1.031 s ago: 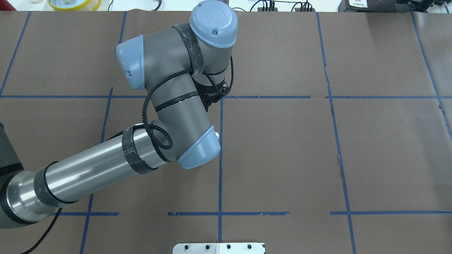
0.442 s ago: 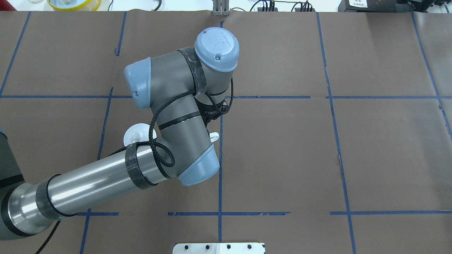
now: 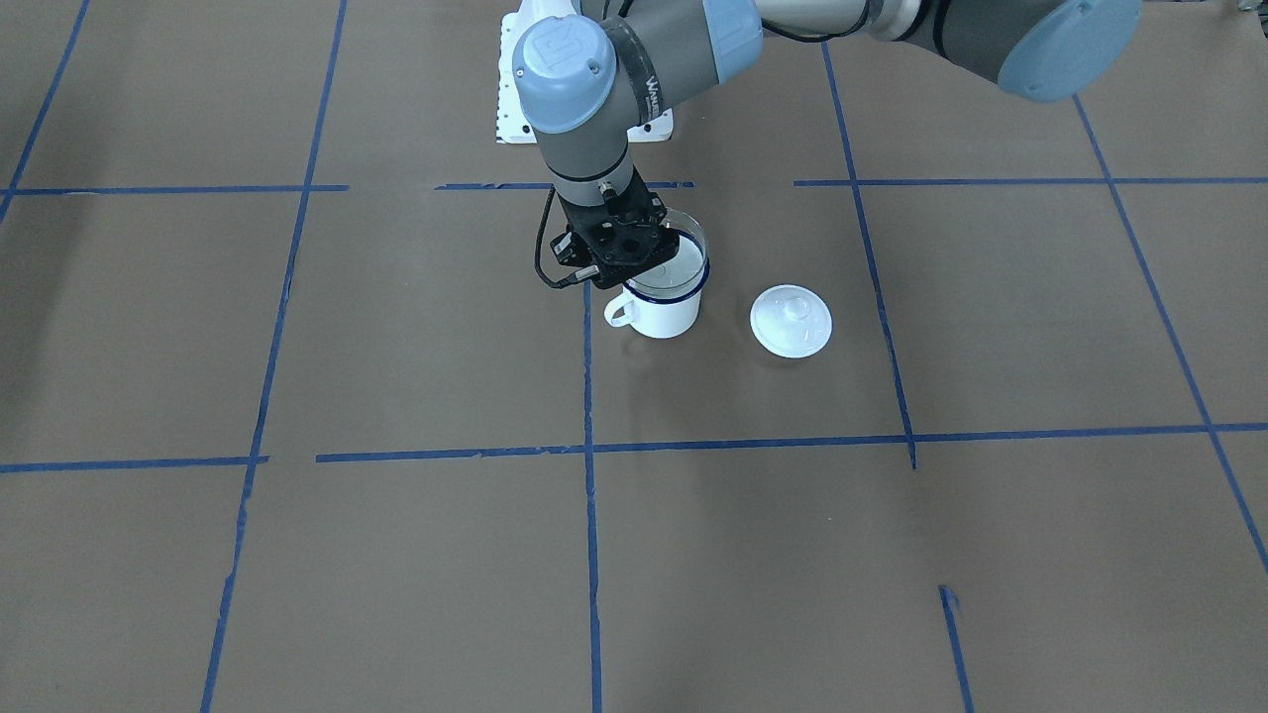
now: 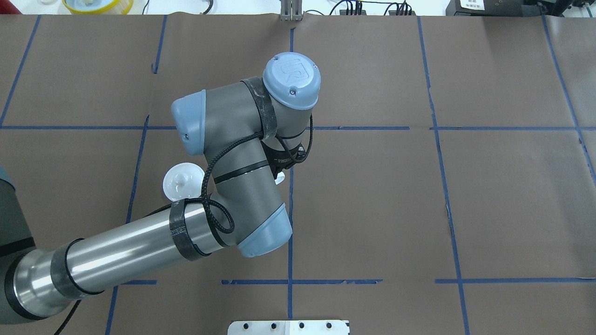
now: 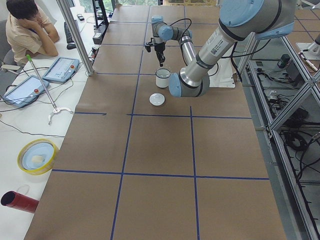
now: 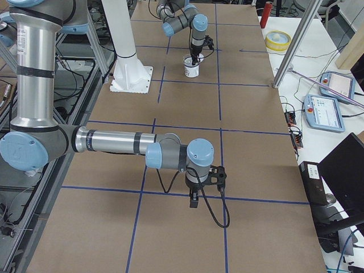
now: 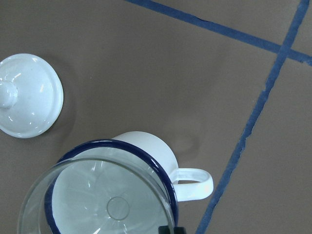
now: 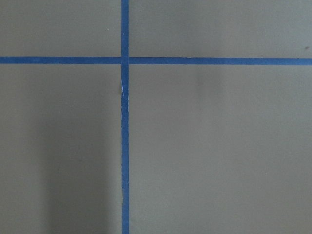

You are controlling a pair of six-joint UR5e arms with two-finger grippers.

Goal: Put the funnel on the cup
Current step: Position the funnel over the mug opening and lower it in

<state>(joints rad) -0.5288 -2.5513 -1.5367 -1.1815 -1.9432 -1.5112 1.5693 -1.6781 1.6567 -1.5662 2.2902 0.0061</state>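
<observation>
The cup, a white enamel mug with a dark blue rim, stands on the brown table with its handle to one side. The clear funnel hangs directly over the cup's mouth, slightly off-centre in the left wrist view, where the cup shows under it. My left gripper is shut on the funnel's rim. In the overhead view the wrist hides the gripper and funnel; only the cup's handle shows. My right gripper points down at bare table far from the cup; I cannot tell whether it is open.
A round white lid with a knob lies on the table close beside the cup, also seen in the overhead view. A white base plate sits at the table's near edge. A seated operator and tablets are off the table's far side.
My left arm's wrist has moved toward the robot's side and slightly right in the overhead view. The white lid and the cup's handle have come out from under the arm.
</observation>
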